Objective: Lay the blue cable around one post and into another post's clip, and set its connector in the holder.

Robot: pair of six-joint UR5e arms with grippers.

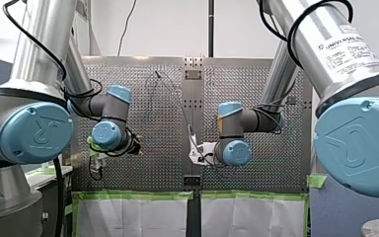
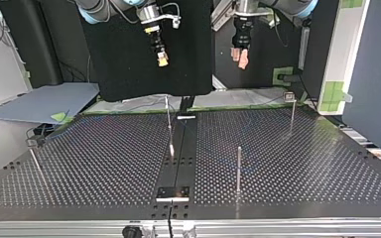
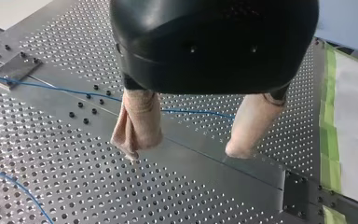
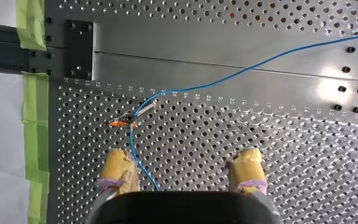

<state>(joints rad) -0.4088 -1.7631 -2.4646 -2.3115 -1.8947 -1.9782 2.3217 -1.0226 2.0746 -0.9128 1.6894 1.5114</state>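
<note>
The thin blue cable [image 4: 242, 72] lies on the perforated table [image 4: 261, 140]. In the right wrist view it runs to a slim orange-tipped post [image 4: 121, 123], bends there and passes under my right gripper [image 4: 182, 164], close to one yellow pad [image 4: 119, 169]. That gripper hangs open above the table, holding nothing. In the left wrist view the cable [image 3: 51, 86] crosses the centre rail behind my left gripper [image 3: 193, 144]. Its beige pads [image 3: 137, 123] stand wide apart and open, well above the surface. The connector does not show clearly.
Thin upright posts stand on the table in the top view: one at the middle [image 2: 168, 114], one nearer the camera [image 2: 238, 168], one at the back right [image 2: 291, 111], one at the left [image 2: 33, 154]. A small metal plate [image 2: 173, 192] sits on the centre rail. Green tape [image 4: 35, 121] marks the table's edge.
</note>
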